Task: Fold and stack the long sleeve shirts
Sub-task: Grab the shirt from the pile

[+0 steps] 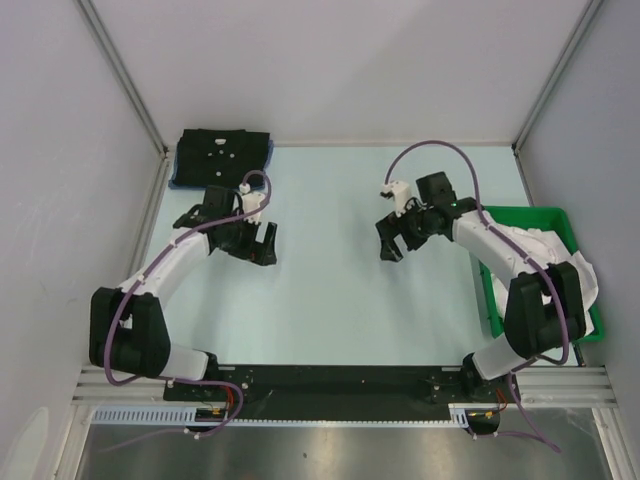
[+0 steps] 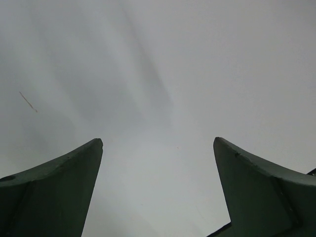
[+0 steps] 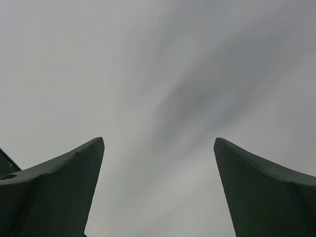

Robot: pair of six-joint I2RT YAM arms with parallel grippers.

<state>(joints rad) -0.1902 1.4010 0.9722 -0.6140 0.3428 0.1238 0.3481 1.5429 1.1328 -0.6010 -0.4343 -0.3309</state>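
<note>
White shirt (image 1: 588,272) lies bunched in the green tray (image 1: 490,310), right side; black shirt (image 1: 222,157) sits folded on the blue shirt (image 1: 176,183), far-left corner. Left gripper (image 1: 266,247) and right gripper (image 1: 390,245) hang released over the table (image 1: 330,300) — nothing held. Risk: the thin cloth snags on the tray rim, or we pinch only one layer and it unfurls.

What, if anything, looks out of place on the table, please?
Only the white shirt stands out: it lies crumpled and unfolded in the green tray on the right, spilling over the tray's right rim. The black shirt at the far left corner looks neatly folded.
</note>
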